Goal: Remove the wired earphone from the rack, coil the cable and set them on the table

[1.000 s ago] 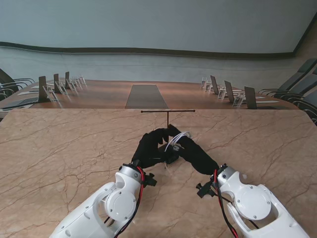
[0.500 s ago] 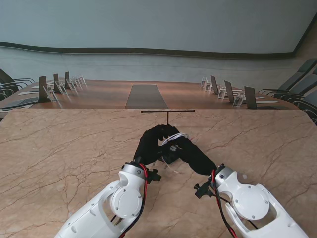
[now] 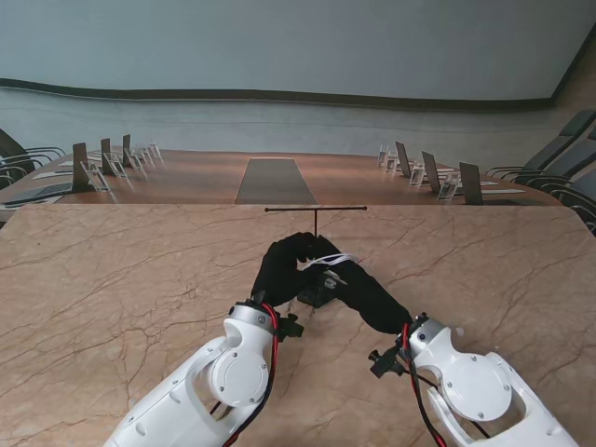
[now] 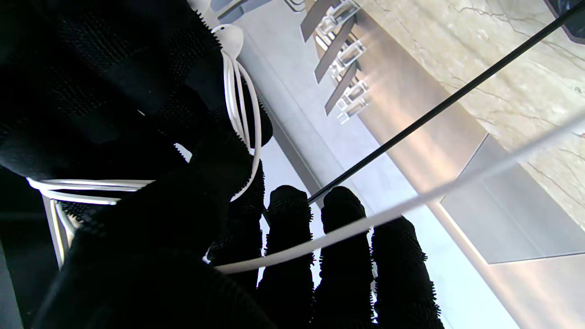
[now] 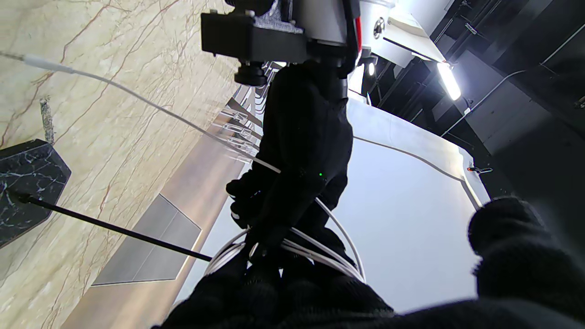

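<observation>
The white earphone cable [image 3: 326, 261] lies bunched between my two black-gloved hands, just in front of the rack's thin black T-bar [image 3: 317, 209]. Its loops [image 5: 329, 256] are wound round the fingers of my right hand [image 3: 368, 289]. An earbud [image 4: 231, 36] sticks out at the top of the coil [image 4: 249, 114]. My left hand [image 3: 284, 265] presses against the coil from the other side, and a strand crosses its fingers [image 4: 288, 274]. The tail runs through the left hand [image 5: 306, 151] to the plug [image 5: 45, 64], which hangs over the table. The palms hide the exact grip.
The rack's dark marble base [image 5: 27, 183] sits on the table right under the hands, partly hidden in the stand view. Its rod [image 4: 434, 114] passes close to the left fingertips. A second long table with chairs and nameplates [image 3: 279, 177] stands beyond the marble table's far edge.
My left arm has pushed slightly farther from me and toward the right hand. The loose strand that dangled under the hands half a second ago no longer shows; the bundle looks flatter.
</observation>
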Controlling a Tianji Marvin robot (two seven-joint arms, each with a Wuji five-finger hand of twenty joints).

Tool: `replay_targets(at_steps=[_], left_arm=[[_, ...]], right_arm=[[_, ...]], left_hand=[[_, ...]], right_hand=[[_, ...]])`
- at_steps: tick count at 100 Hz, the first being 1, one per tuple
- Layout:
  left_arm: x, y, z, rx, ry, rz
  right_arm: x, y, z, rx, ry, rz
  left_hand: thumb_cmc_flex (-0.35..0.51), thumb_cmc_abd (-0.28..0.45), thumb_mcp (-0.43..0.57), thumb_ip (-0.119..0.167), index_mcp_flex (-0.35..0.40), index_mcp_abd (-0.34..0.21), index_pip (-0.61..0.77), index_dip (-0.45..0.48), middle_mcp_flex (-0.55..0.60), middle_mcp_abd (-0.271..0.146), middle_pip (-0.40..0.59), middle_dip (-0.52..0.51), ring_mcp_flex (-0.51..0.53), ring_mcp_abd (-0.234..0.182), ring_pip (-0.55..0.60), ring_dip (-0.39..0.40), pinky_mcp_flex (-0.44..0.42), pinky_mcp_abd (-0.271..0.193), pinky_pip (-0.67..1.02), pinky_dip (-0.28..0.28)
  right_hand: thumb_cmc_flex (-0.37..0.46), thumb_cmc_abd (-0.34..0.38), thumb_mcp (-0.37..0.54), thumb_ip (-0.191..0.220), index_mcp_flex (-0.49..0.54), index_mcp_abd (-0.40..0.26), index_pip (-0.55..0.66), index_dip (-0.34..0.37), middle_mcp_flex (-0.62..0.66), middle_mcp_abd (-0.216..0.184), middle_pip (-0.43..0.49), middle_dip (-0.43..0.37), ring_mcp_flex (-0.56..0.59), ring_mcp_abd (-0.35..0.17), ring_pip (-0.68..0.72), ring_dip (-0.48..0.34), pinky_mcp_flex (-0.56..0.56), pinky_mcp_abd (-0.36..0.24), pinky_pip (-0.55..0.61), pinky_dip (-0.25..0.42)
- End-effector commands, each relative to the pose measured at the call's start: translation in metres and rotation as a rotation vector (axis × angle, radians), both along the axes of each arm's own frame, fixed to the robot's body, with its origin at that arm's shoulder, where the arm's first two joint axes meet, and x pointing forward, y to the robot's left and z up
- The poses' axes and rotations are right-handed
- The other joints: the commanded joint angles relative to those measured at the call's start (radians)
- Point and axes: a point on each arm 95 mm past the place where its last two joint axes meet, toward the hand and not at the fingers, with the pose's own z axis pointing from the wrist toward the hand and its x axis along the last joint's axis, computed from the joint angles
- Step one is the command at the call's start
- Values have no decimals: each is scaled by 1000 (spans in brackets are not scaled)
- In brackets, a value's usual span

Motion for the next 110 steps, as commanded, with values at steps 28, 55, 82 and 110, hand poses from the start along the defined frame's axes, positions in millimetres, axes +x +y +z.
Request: replay_targets(at_steps=[28, 55, 82, 110], left_arm=[[2, 5, -5, 17, 11, 20], [3, 2, -8, 25, 19, 12], [5, -2, -10, 20, 19, 15], [9, 5, -11, 11, 14, 52]], right_arm=[[0, -4, 10, 7, -45, -3], [3, -1, 19, 31, -68, 3], [-1, 11, 20, 31, -29, 38], [-13, 20, 10, 21, 13, 36]], left_hand=[[76, 31, 131, 15, -7, -110, 120, 108, 11, -38, 55, 46, -9, -32, 41, 29, -11, -26, 32, 39], [64, 30, 144, 11, -11, -114, 136, 141, 13, -45, 65, 51, -10, -34, 44, 28, -14, -29, 30, 44], [62, 30, 147, 9, -11, -116, 136, 147, 12, -47, 68, 49, -9, -36, 45, 27, -13, -29, 30, 47], [69, 37, 140, 5, -18, -113, 136, 143, 6, -44, 70, 45, -13, -34, 45, 26, -14, -29, 29, 49]], right_hand=[[-22, 19, -14, -15, -7, -42, -3, 8, 22, 9, 13, 9, 42, -16, 23, 16, -4, 4, 14, 30], [-15, 13, -12, -15, -7, -44, -11, 8, 21, 16, 13, 9, 42, -8, 23, 16, -4, 8, 12, 31], [38, -34, -8, -16, 2, 17, 179, 59, 19, 47, 13, 9, 42, 29, 34, 82, 41, 45, 140, 67], [160, -45, -68, -12, 50, 32, 228, 6, 20, 39, 13, 9, 59, 29, 62, 116, -14, 42, 479, -102]])
